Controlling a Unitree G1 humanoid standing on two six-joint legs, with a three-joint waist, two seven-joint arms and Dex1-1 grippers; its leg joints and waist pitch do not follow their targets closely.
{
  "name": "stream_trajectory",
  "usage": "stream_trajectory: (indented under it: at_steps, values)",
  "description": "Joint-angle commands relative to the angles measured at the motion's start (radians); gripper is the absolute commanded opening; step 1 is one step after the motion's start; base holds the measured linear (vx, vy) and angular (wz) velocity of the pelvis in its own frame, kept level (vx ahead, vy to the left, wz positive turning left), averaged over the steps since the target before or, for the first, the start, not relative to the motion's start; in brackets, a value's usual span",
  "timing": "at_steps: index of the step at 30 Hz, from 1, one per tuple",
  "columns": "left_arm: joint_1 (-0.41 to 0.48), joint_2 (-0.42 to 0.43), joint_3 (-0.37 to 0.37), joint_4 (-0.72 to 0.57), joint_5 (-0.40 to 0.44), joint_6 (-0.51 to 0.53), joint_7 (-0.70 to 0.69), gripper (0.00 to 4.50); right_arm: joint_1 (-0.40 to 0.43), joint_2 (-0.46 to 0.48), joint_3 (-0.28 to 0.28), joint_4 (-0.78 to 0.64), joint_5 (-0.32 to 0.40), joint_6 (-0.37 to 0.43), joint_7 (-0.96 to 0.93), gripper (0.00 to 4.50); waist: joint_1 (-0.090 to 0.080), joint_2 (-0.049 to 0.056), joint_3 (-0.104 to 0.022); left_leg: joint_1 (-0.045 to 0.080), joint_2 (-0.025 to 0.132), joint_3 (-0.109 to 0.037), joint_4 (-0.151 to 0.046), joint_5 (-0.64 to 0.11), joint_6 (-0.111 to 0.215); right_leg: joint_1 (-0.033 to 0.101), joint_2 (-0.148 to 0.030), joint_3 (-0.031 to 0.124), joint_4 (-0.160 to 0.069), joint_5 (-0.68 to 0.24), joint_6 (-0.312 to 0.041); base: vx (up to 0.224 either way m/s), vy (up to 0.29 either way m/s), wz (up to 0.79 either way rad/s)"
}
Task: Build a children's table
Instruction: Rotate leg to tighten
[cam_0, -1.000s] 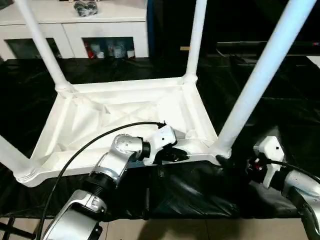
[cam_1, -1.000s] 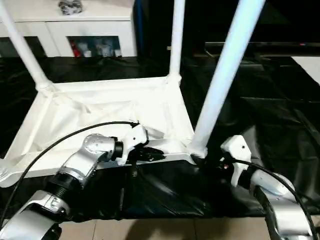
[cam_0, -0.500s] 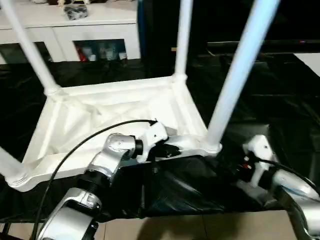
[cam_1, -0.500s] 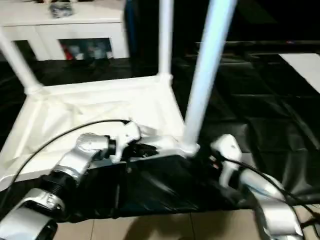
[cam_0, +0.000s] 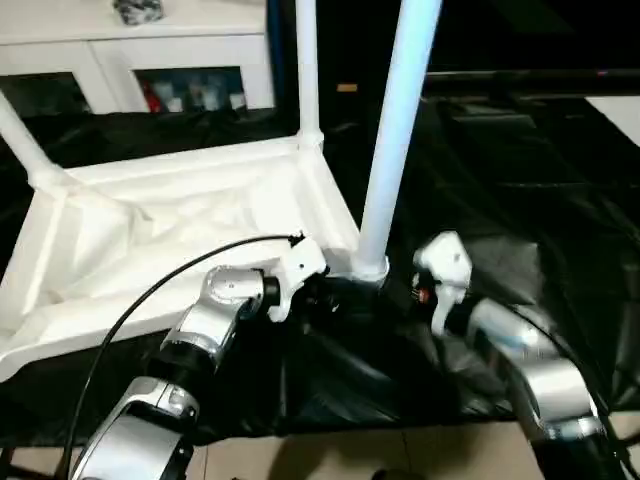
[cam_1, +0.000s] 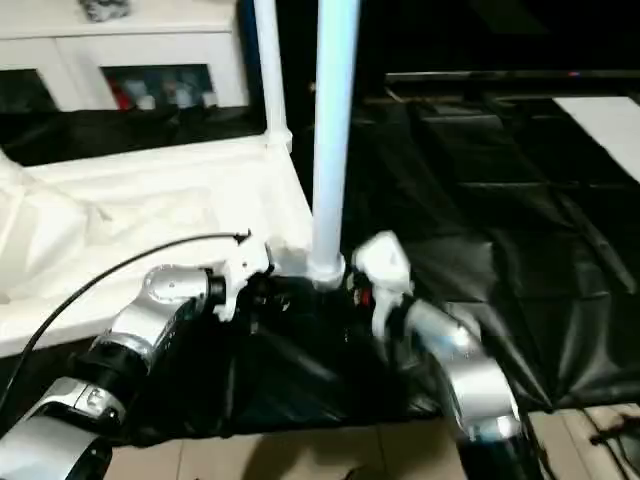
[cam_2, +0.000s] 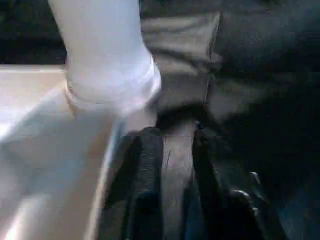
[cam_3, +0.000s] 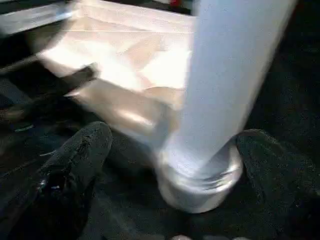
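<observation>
Tabletop (cam_0: 180, 215) upside down, three legs seen standing in sockets. Right gripper (cam_3: 175, 165) spread around near leg (cam_0: 395, 130); seating unconfirmed. Left gripper (cam_2: 172, 150) state unclear.

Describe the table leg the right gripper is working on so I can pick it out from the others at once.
Start at the upturned white tabletop lying on the black sheet. Go to its near corner on the robot's right, where both grippers meet. The leg rising from that corner socket is the one: closest to the camera and thickest-looking, with the right gripper open around its base.
</observation>
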Motion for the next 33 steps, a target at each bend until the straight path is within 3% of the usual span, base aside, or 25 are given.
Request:
stream_trajectory:
  at_steps: [1,2,3,4,5,6,8,9,12,15,20,21,22,24,25,26,27,28,29,30,31,32,33]
  values:
    - [-0.002,0.019,-0.002,-0.004,0.002,0.003,-0.008,1.52,0.032,-0.041,-0.06,0.027,0.005,-0.04,0.008,4.5,0.007,0.0,-0.055,0.011,0.012,-0.003,-0.052,-0.205,0.062,0.058,-0.025,0.015,-0.056,-0.089,-0.263,0.0,0.0,0.0]
    - [-0.001,0.021,-0.005,-0.007,-0.001,0.005,-0.011,1.52,0.109,-0.105,-0.132,0.025,0.043,-0.094,0.065,4.5,0.016,-0.001,-0.054,0.017,0.014,0.0,-0.051,-0.221,0.061,0.054,-0.023,0.017,-0.058,-0.086,-0.263,0.0,0.0,0.0]
    - [-0.001,0.021,-0.005,-0.007,-0.001,0.005,-0.011,1.52,0.109,-0.105,-0.132,0.025,0.043,-0.094,0.065,4.5,0.035,-0.001,-0.053,0.026,0.018,0.003,-0.049,-0.228,0.067,0.052,-0.023,0.02,-0.059,-0.077,-0.264,0.0,0.0,0.0]
    - [-0.003,0.027,-0.008,-0.008,0.003,0.0,-0.005,1.52,0.177,-0.16,-0.194,0.023,0.078,-0.143,0.122,4.5,0.038,-0.002,-0.053,0.023,0.016,0.004,-0.049,-0.227,0.074,0.054,-0.023,0.021,-0.059,-0.069,-0.266,0.0,0.0,0.0]
    - [-0.004,0.03,-0.008,-0.008,0.003,-0.001,-0.003,1.52,0.206,-0.183,-0.218,0.022,0.091,-0.166,0.146,4.5,0.048,-0.007,-0.054,0.017,0.016,0.003,-0.048,-0.227,0.082,0.062,-0.025,0.02,-0.057,-0.068,-0.263,0.0,0.0,0.0]
    - [-0.005,0.037,-0.008,-0.013,0.001,0.001,-0.009,1.52,0.226,-0.2,-0.235,0.022,0.097,-0.185,0.158,4.5,0.05,-0.01,-0.053,0.007,0.012,0.0,-0.048,-0.207,0.09,0.067,-0.028,0.017,-0.053,-0.068,-0.254,0.0,0.0,0.0]
    - [0.001,0.056,0.003,-0.047,-0.016,0.028,-0.032,1.52,0.233,-0.205,-0.233,0.018,0.094,-0.198,0.157,4.5,0.046,-0.013,-0.052,0.004,0.009,-0.001,-0.048,-0.203,0.096,0.064,-0.028,0.013,-0.053,-0.096,-0.245,0.0,0.0,0.0]
    - [0.005,0.062,0.007,-0.06,-0.022,0.039,-0.04,1.52,0.234,-0.205,-0.232,0.018,0.092,-0.203,0.157,4.5,0.031,-0.017,-0.049,0.001,0.01,-0.003,-0.052,-0.224,0.089,0.063,-0.031,0.01,-0.061,-0.196,-0.223,0.0,0.0,0.0]
    - [0.014,0.077,0.03,-0.098,-0.046,0.069,-0.046,1.52,0.25,-0.202,-0.248,-0.004,0.114,-0.197,0.165,4.5,0.029,-0.021,-0.048,0.007,0.011,-0.003,-0.051,-0.261,0.078,0.054,-0.032,0.013,-0.074,-0.334,-0.189,0.0,0.0,0.0]
    - [0.012,0.062,0.062,-0.121,-0.081,0.066,-0.011,1.52,0.24,-0.18,-0.263,-0.032,0.156,-0.156,0.132,4.5,0.03,-0.017,-0.05,0.007,0.011,-0.002,-0.051,-0.24,0.079,0.05,-0.025,0.013,-0.072,-0.296,-0.193,0.0,0.0,0.0]
    - [-0.006,0.008,0.085,-0.148,-0.08,0.07,0.12,1.52,0.138,-0.094,-0.291,-0.048,0.177,-0.093,-0.012,4.5,0.028,-0.009,-0.057,0.008,0.012,-0.004,-0.049,-0.209,0.069,0.051,-0.022,0.01,-0.059,-0.197,-0.218,0.0,0.0,0.0]
    - [-0.003,0.005,0.085,-0.162,-0.081,0.078,0.128,1.52,0.127,-0.085,-0.298,-0.052,0.179,-0.093,-0.029,4.5,0.03,-0.004,-0.061,0.008,0.012,-0.004,-0.046,-0.179,0.072,0.053,-0.022,0.012,-0.053,-0.125,-0.23,0.0,0.0,0.0]
    - [0.001,-0.001,0.095,-0.179,-0.087,0.089,0.148,1.52,0.111,-0.076,-0.304,-0.06,0.162,-0.084,-0.075,4.5,0.032,0.003,-0.062,0.009,0.012,-0.004,-0.045,-0.165,0.072,0.055,-0.023,0.012,-0.049,-0.102,-0.235,0.0,0.0,0.0]
    - [0.006,-0.013,0.112,-0.19,-0.086,0.094,0.199,1.52,0.088,-0.064,-0.314,-0.063,0.13,-0.053,-0.152,4.5,0.031,0.001,-0.063,0.009,0.008,-0.002,-0.041,-0.144,0.076,0.057,-0.019,0.011,-0.046,-0.055,-0.242,0.0,0.0,0.0]
    - [0.008,-0.017,0.117,-0.186,-0.08,0.092,0.227,1.52,0.084,-0.058,-0.317,-0.062,0.115,-0.034,-0.185,4.5,0.032,0.006,-0.062,0.01,0.005,0.0,-0.04,-0.15,0.075,0.057,-0.019,0.011,-0.05,-0.065,-0.24,0.0,0.0,0.0]
    - [0.011,-0.022,0.122,-0.174,-0.068,0.082,0.27,1.52,0.088,-0.05,-0.306,-0.065,0.086,-0.047,-0.21,4.5,0.032,0.026,-0.063,0.012,0.005,-0.002,-0.039,-0.155,0.067,0.056,-0.02,0.01,-0.047,-0.069,-0.239,0.0,0.0,0.0]
    - [0.012,-0.031,0.133,-0.167,-0.066,0.083,0.306,1.52,0.092,-0.041,-0.296,-0.075,0.076,-0.047,-0.22,4.5,0.027,0.012,-0.062,0.009,0.004,0.0,-0.039,-0.176,0.059,0.058,-0.017,0.009,-0.052,-0.082,-0.233,0.0,0.0,0.0]
    - [0.018,-0.045,0.147,-0.168,-0.07,0.077,0.344,1.52,0.099,-0.029,-0.292,-0.083,0.057,-0.043,-0.25,4.5,0.026,0.022,-0.063,0.01,0.002,-0.002,-0.039,-0.18,0.055,0.059,-0.017,0.009,-0.051,-0.089,-0.231,0.0,0.0,0.0]
    - [0.024,-0.057,0.159,-0.172,-0.078,0.076,0.367,1.52,0.106,-0.02,-0.29,-0.091,0.042,-0.039,-0.274,4.5,0.023,0.013,-0.062,0.008,0.002,-0.001,-0.04,-0.185,0.054,0.061,-0.017,0.009,-0.055,-0.106,-0.22,0.0,0.0,0.0]
    - [0.043,-0.07,0.165,-0.2,-0.08,0.085,0.396,1.52,0.121,0.0,-0.295,-0.113,0.048,-0.01,-0.307,4.5,0.022,0.014,-0.062,0.007,0.001,-0.001,-0.039,-0.184,0.056,0.061,-0.018,0.01,-0.057,-0.126,-0.215,0.0,0.0,0.0]
    - [0.056,-0.076,0.165,-0.218,-0.077,0.097,0.413,1.52,0.131,0.008,-0.295,-0.128,0.045,0.007,-0.326,4.5,0.018,0.004,-0.062,0.005,0.001,0.001,-0.039,-0.184,0.061,0.06,-0.016,0.011,-0.06,-0.137,-0.211,0.0,0.0,0.0]
    - [0.066,-0.08,0.164,-0.233,-0.073,0.109,0.426,1.52,0.139,0.014,-0.295,-0.142,0.044,0.022,-0.339,4.5,0.02,0.012,-0.062,0.004,0.002,-0.001,-0.04,-0.174,0.067,0.061,-0.018,0.011,-0.06,-0.155,-0.204,0.0,0.0,0.0]
    - [0.081,-0.082,0.162,-0.246,-0.069,0.111,0.436,1.52,0.15,0.022,-0.287,-0.156,0.04,0.034,-0.35,4.5,0.017,-0.002,-0.063,0.003,0.003,-0.001,-0.038,-0.166,0.074,0.061,-0.018,0.012,-0.057,-0.177,-0.194,0.0,0.0,0.0]
